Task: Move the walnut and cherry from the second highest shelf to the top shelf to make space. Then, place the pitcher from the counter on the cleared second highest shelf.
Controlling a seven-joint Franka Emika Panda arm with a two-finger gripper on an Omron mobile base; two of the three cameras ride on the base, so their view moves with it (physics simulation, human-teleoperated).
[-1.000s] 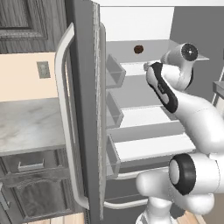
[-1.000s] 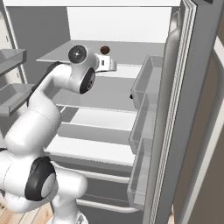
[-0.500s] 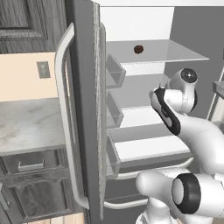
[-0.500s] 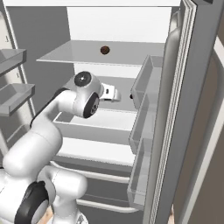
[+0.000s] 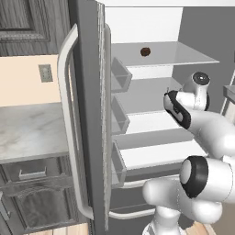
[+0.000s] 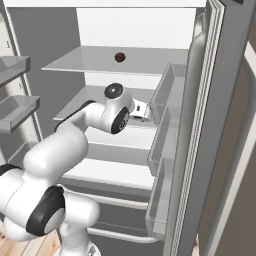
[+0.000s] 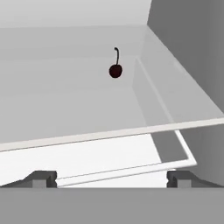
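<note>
The walnut (image 5: pixel 145 51) (image 6: pixel 120 57) lies on the top shelf (image 5: pixel 183 57) (image 6: pixel 80 62) of the open fridge. The cherry (image 7: pixel 115 70), dark red with an upright stem, stands on the second highest shelf (image 7: pixel 65 109) (image 5: pixel 142 89) (image 6: pixel 90 95), towards its back. My gripper (image 7: pixel 111 179) (image 6: pixel 146 114) is level with that shelf's front edge and points in at the cherry, well short of it. It is open, with nothing between its fingertips (image 7: pixel 41 178). The counter (image 5: pixel 27 133) is to the left of the fridge. The pitcher is out of view.
The open fridge door (image 5: pixel 87 114) with its long handle (image 5: pixel 69 114) stands left of the arm, with bins (image 5: pixel 120 73) on its inner side. More door bins (image 6: pixel 165 100) line the right. Lower shelves (image 5: pixel 156 153) lie beneath. Dark drawers (image 5: pixel 32 174) sit under the counter.
My hand has come down from the top shelf to the second highest shelf, still open. The walnut stays on the top shelf.
</note>
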